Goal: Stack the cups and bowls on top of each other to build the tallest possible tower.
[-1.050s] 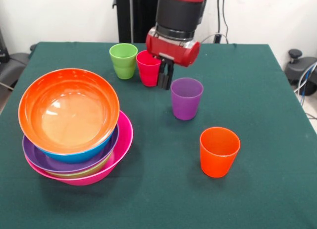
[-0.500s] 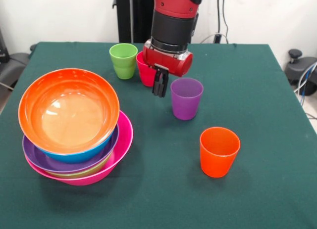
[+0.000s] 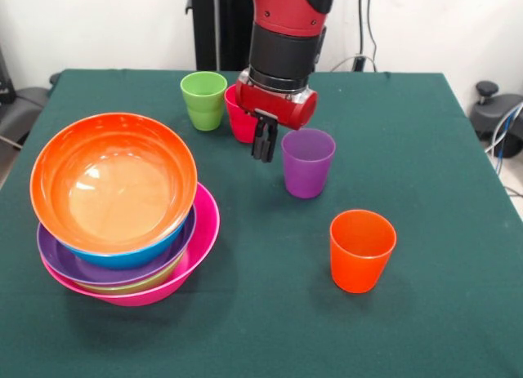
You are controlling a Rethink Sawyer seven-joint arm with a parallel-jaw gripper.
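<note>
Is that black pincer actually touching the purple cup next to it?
Apart. The front view shows a strip of green cloth between the pincer and the purple cup.

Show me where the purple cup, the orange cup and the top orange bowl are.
purple cup [image 3: 307, 170]: front view, on its outer side wall.
orange cup [image 3: 359, 260]: front view, on its outer side wall.
orange bowl [image 3: 114, 186]: front view, on its inner floor.

The counter [image 3: 425, 329] is dark green. The top bowl [image 3: 114, 182] is orange. Under it sit a blue bowl [image 3: 122, 257], a purple bowl [image 3: 61, 260], a bit of green bowl [image 3: 131, 285] and a pink bowl [image 3: 200, 239]. The cups are green [image 3: 203, 100], red [image 3: 239, 121], purple [image 3: 307, 162] and orange [image 3: 361, 250]. The arm [image 3: 282, 35] is red and black.
</note>
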